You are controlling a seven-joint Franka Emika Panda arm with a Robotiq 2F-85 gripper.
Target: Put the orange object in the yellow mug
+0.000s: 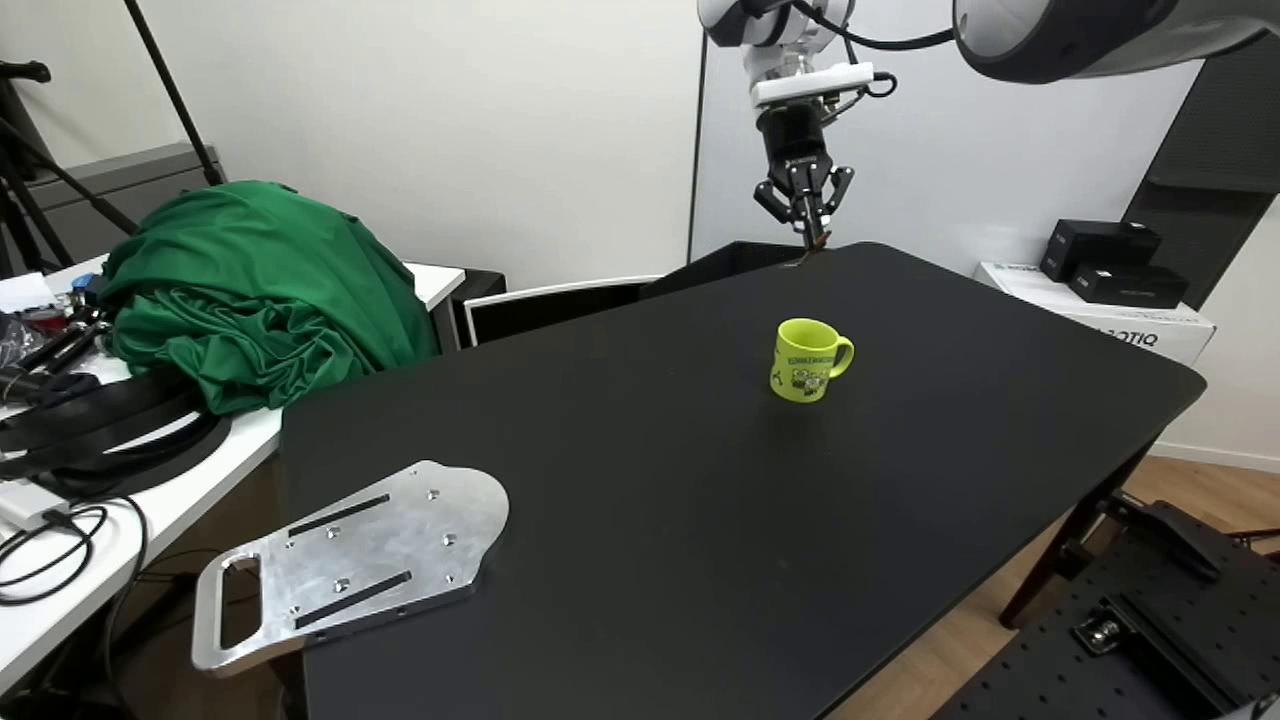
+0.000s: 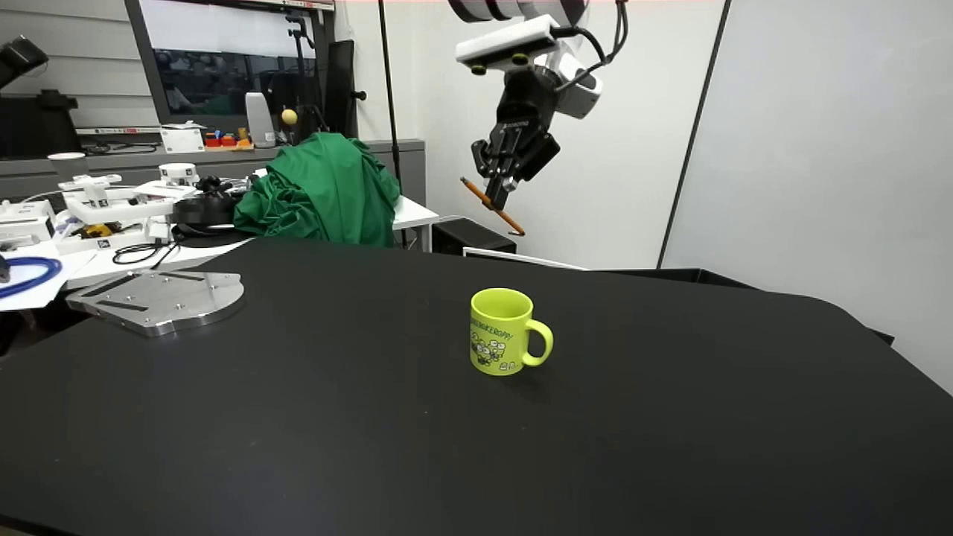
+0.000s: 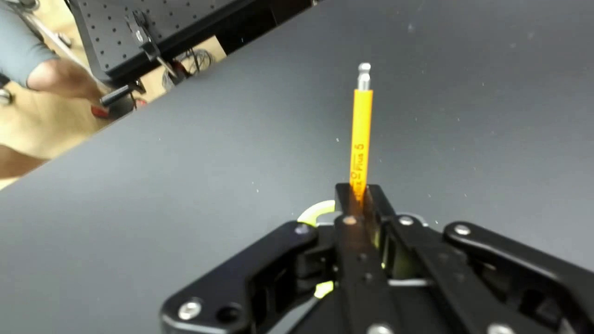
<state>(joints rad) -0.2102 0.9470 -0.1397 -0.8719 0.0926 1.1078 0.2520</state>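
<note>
The orange object (image 3: 361, 134) is a thin orange stick with dark lettering and a silver ball-like metal tip in the wrist view. My gripper (image 3: 358, 197) is shut on it, with the stick between the fingertips. In an exterior view the orange object (image 2: 476, 192) slants down through the gripper (image 2: 497, 195). In an exterior view the gripper (image 1: 814, 232) is high above the table's far edge. The yellow mug (image 1: 800, 362) stands upright on the table, also seen as the mug (image 2: 500, 339); the gripper is above and apart from it. In the wrist view the fingers hide most of the mug (image 3: 317, 211).
A black table (image 1: 640, 500) carries the mug. A silver metal plate (image 1: 385, 550) with a handle slot lies at the table's edge. A green cloth heap (image 1: 260, 290) lies on a white side table. A perforated black board (image 1: 1100, 620) stands beside the table.
</note>
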